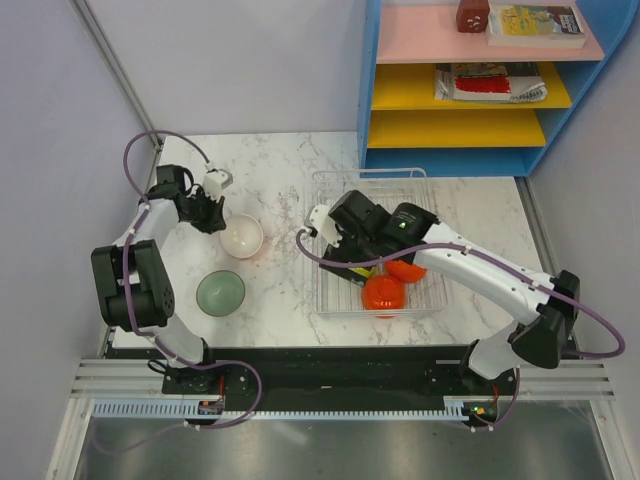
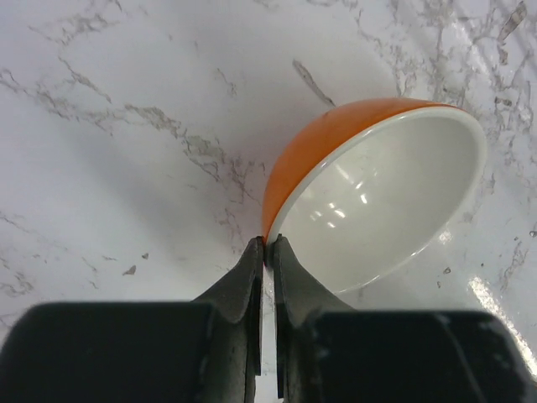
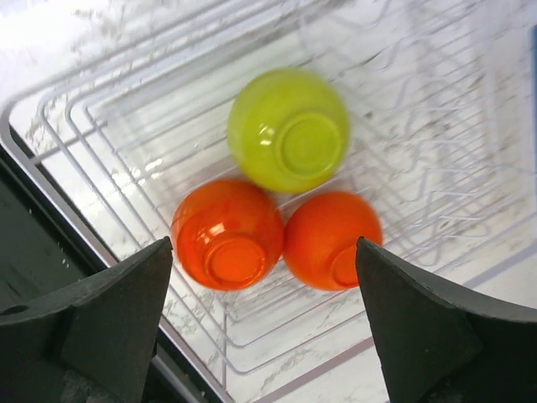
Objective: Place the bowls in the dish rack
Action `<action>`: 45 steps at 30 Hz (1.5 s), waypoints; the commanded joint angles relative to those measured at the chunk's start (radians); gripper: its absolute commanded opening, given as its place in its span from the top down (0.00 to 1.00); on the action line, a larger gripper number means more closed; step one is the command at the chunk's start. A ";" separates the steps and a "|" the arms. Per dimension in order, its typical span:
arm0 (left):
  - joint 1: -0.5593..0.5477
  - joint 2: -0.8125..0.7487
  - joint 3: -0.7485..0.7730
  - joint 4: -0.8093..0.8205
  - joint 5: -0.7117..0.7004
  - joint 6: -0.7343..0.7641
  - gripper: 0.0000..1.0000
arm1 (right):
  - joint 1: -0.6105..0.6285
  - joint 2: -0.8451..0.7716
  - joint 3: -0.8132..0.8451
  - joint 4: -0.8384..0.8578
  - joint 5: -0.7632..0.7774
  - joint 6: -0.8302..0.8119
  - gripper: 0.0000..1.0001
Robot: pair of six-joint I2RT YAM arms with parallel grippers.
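My left gripper (image 2: 267, 243) is shut on the near rim of an orange-red bowl with a white inside (image 2: 377, 193), which is tilted just above the marble. In the top view this bowl (image 1: 241, 237) lies left of the dish rack (image 1: 330, 300), with my left gripper (image 1: 207, 216) at its far-left rim. A pale sage-green bowl (image 1: 220, 292) sits upright nearer the front. My right gripper (image 3: 264, 243) is open and empty above the rack (image 3: 109, 126). In the rack, upside down, are two orange-red bowls (image 3: 228, 233) (image 3: 331, 239) and a yellow-green bowl (image 3: 288, 129).
A blue shelf unit (image 1: 560, 110) with pink and yellow boards holding books stands at the back right, just behind the rack. My right arm (image 1: 470, 262) lies across the rack and hides part of it. Grey walls close in both sides of the table.
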 commanded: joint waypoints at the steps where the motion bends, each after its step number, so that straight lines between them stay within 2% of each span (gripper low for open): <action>1: -0.078 -0.040 0.098 -0.015 0.008 -0.038 0.98 | -0.026 -0.066 0.081 0.098 0.004 -0.028 0.02; 7: -0.190 0.026 0.144 -0.017 -0.067 -0.054 0.98 | -0.060 -0.058 0.075 0.143 -0.038 -0.013 0.02; 11: -0.210 0.080 0.175 -0.017 -0.075 -0.057 0.98 | -0.074 -0.066 0.038 0.152 -0.078 -0.002 0.02; 13: -0.215 0.093 0.186 -0.020 -0.065 -0.057 0.98 | -0.101 -0.068 0.030 0.158 -0.146 0.009 0.02; 25: -0.230 -0.028 0.230 -0.038 0.159 -0.013 0.98 | -0.334 -0.077 0.043 0.322 -0.584 0.214 0.02; 33: -0.285 -0.103 0.288 -0.191 0.394 0.113 0.98 | -0.445 -0.031 0.003 0.495 -0.837 0.398 0.02; 39: -0.386 -0.141 0.344 -0.265 0.419 0.147 0.98 | -0.517 0.029 -0.016 0.603 -0.926 0.529 0.02; 45: -0.483 -0.109 0.436 -0.286 0.397 0.136 0.98 | -0.572 0.078 -0.071 0.704 -1.030 0.644 0.02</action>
